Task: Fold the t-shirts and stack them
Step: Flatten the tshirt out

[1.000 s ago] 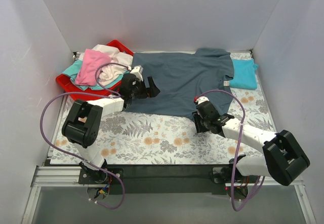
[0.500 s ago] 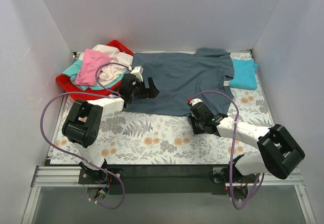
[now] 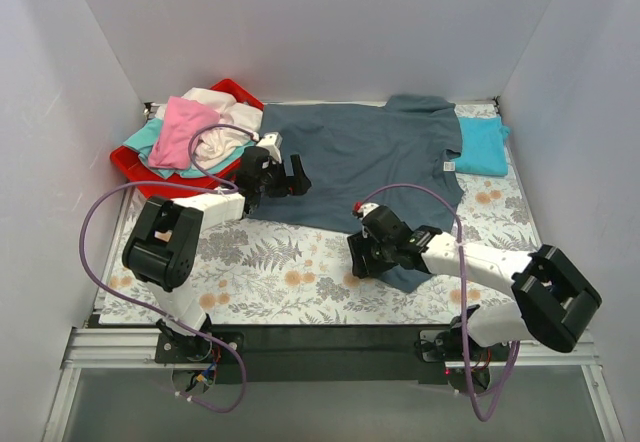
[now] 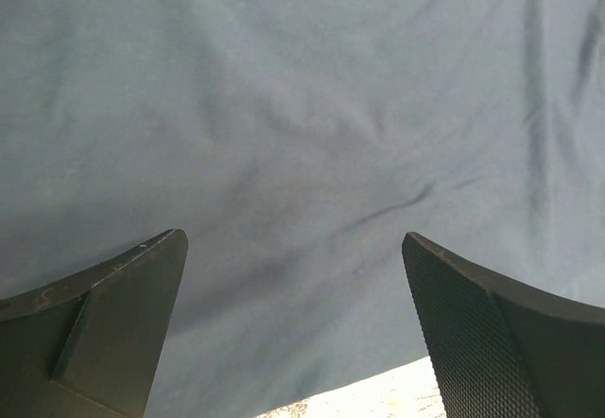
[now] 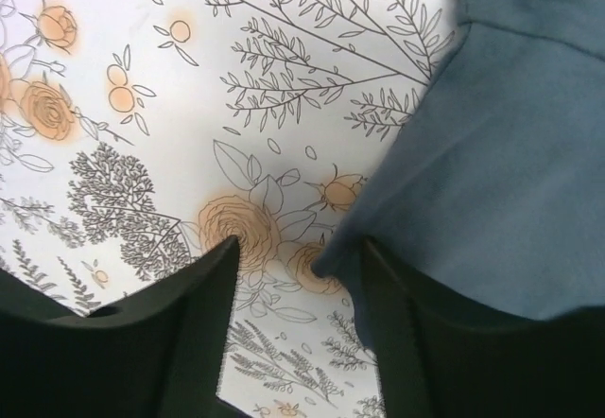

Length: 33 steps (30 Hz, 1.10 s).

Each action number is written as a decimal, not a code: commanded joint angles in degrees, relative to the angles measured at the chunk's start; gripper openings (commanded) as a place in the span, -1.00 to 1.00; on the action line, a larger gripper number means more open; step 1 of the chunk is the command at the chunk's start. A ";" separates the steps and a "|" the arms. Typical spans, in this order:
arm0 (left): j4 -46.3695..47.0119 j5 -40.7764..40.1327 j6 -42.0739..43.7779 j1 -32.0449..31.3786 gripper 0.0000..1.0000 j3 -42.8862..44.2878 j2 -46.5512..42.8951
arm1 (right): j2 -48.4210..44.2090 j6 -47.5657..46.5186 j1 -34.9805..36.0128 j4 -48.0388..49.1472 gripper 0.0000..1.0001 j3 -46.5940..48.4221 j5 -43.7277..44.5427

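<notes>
Top external: we see the floral table cover (image 3: pixel 300 262) | slate grey-blue t-shirt (image 3: pixel 370 157) spread mid-table, one hem corner reaching toward the near edge | red tray (image 3: pixel 128 167) far left, bearing heaped t-shirts (image 3: pixel 195 132) | turquoise t-shirt (image 3: pixel 480 147) far right | left gripper (image 3: pixel 290 177) jaws wide apart over grey-blue cloth | right gripper (image 3: pixel 360 257) jaws apart, hem corner against one finger.
</notes>
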 commanded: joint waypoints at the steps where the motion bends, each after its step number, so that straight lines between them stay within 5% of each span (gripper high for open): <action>1: -0.30 -2.51 0.99 -0.04 0.80 0.36 -3.98 | -5.54 1.57 0.51 -3.04 0.07 2.69 3.85; 10: -1.00 -4.17 0.99 1.36 0.83 -1.40 -6.45 | -14.86 3.59 -5.80 -11.31 0.25 -1.43 19.15; 15: -0.22 -2.60 -0.50 5.05 0.84 -4.11 -7.15 | -19.43 2.80 -13.11 -12.45 0.25 -4.42 18.97; 26: 1.29 -0.13 -1.65 8.30 0.84 -5.70 -7.85 | -21.46 6.13 -16.19 -18.43 0.22 -6.09 17.93; 33: -0.29 -9.08 -4.72 12.00 0.84 -8.51 -10.21 | -20.85 8.07 -16.28 -19.40 0.15 -6.36 17.12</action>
